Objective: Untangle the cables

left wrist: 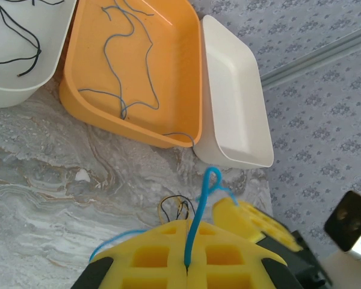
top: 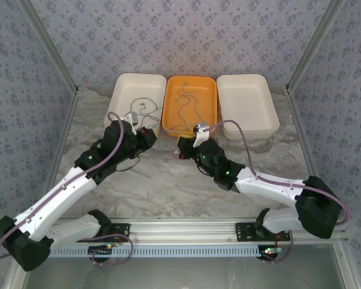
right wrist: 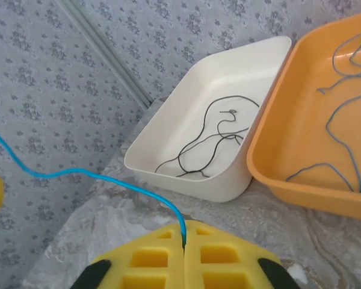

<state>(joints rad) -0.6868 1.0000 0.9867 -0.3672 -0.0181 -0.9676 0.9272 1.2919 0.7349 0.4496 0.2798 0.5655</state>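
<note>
Marbled grey tabletop (top: 168, 180) lies between the arm bases and a row of three trays set along its far edge, with patterned walls closing both sides. The left white tray (top: 123, 90), orange tray (top: 191, 77) and right white tray (top: 248, 105) stand rim to rim. Two grippers work just in front of the near rims. The left gripper (left wrist: 187, 232) is clenched on one bright blue cable (right wrist: 78, 173), and the right gripper (right wrist: 184, 226) is clamped on the same cable. This cable runs roughly crosswise to the table, spanning from one pair of yellow pads to the other, with a raised loop near the left pads. Dark cables (right wrist: 192, 144) lie curled in the left white tray. Blue-grey cables (left wrist: 121, 108) lie in the orange tray, their overlapping strands preventing a count.
</note>
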